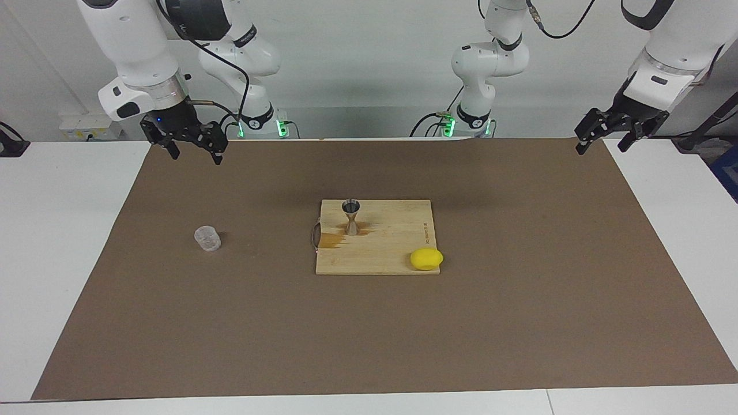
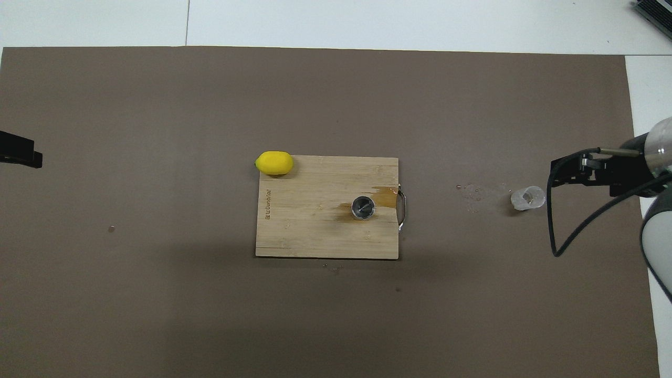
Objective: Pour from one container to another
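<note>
Overhead, left claw (image 2: 21, 156) is cut off at edge.

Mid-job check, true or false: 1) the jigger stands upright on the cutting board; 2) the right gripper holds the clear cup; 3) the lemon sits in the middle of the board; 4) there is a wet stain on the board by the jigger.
1) True: the jigger stands upright on the cutting board.
2) False: the clear cup stands alone on the brown mat; the right gripper is open, raised apart from it.
3) False: the lemon lies at the board's corner.
4) True: the wet stain spreads toward the handle.
</note>
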Motion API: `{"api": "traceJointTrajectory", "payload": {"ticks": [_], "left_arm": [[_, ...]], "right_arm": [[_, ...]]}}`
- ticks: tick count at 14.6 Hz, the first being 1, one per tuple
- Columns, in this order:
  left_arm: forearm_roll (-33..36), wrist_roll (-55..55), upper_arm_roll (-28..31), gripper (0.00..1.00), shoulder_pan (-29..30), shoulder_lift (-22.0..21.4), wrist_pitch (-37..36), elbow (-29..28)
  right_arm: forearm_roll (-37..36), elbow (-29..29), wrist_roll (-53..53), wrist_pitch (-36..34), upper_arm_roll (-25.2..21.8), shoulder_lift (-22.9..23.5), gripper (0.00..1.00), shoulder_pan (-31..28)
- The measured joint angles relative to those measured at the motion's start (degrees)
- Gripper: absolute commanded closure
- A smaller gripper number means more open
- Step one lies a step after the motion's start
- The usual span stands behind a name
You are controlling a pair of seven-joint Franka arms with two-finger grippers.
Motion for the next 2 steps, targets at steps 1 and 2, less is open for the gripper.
{"api": "traceJointTrajectory", "payload": {"ticks": [1,2], "left_arm": [[0.00,0.00,0.00,0.00,0.00,0.00,0.01,0.00],[0.00,0.00,0.00,0.00,0.00,0.00,0.01,0.00]], "right_arm": [[0.00,-0.01,0.00,0.00,0.00,0.00,0.00,0.00],[0.00,-0.02,0.00,0.00,0.00,-0.01,0.00,0.00]]}}
